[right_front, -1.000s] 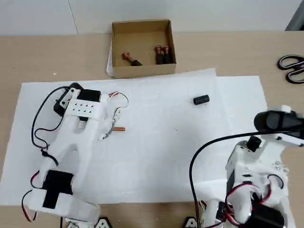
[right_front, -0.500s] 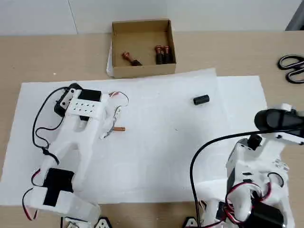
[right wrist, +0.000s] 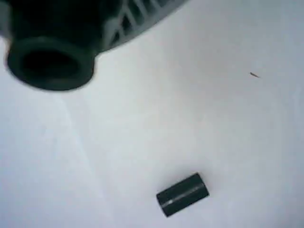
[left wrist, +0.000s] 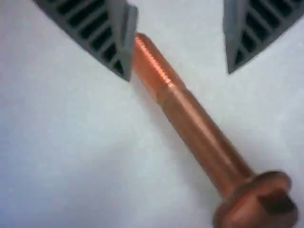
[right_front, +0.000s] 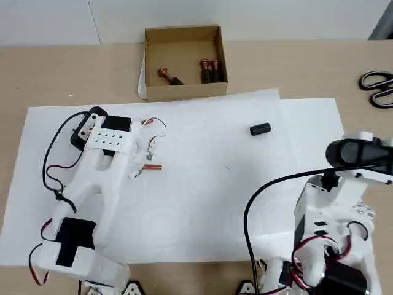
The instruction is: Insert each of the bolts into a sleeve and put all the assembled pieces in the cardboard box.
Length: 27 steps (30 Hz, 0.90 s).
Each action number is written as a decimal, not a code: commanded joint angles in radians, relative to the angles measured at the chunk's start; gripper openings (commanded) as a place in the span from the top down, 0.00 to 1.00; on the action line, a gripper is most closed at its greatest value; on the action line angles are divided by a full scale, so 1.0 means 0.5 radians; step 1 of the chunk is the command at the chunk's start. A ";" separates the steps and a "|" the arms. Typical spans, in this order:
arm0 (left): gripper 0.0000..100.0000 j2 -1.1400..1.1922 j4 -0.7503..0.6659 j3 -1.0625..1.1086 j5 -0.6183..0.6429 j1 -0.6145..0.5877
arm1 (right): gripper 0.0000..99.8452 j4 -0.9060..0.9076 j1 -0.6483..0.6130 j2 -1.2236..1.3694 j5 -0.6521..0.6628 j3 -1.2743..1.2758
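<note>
I can make out no readable text, number, label or sign on my feeds. The box (right_front: pixel 184 93), the bolt (left wrist: pixel 190 118) and the sleeve (right wrist: pixel 183 194) carry no marking I can read.
</note>
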 commanded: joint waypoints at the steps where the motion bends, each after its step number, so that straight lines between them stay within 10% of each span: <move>1: 0.86 -0.006 -0.003 0.026 -0.018 -0.015 | 1.00 -0.054 0.020 0.011 0.025 -0.009; 27: 0.87 -0.006 -0.423 0.311 -0.077 -0.175 | 1.00 -0.054 0.020 0.011 0.021 -0.012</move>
